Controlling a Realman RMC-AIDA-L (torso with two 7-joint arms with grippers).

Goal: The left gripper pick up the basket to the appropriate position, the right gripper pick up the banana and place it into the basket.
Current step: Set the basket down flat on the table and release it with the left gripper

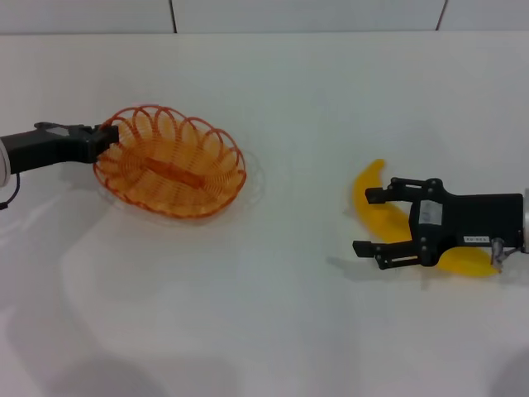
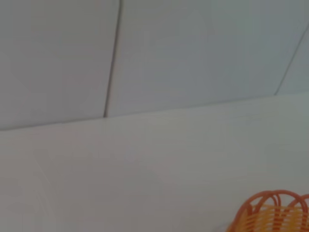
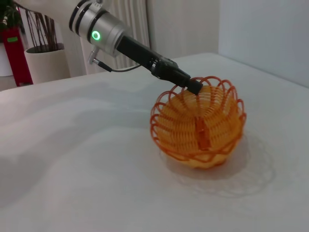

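Left end effector (image 1: 106,139): clamped on basket (image 1: 169,161) rim
Right end effector (image 1: 372,222): spread wide, directly over banana (image 1: 382,217); basket well apart

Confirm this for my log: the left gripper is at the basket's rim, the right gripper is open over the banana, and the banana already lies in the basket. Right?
Not quite. In the head view the banana lies on the table under the open right gripper, apart from the basket. The left gripper is at its rim.

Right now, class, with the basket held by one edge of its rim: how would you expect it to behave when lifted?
The basket is woven wicker, so probably light and fairly stiff. The left gripper holds only one rim edge, so it may hang tilted, as the right wrist view suggests. Its shallow bowl could let things slide out.
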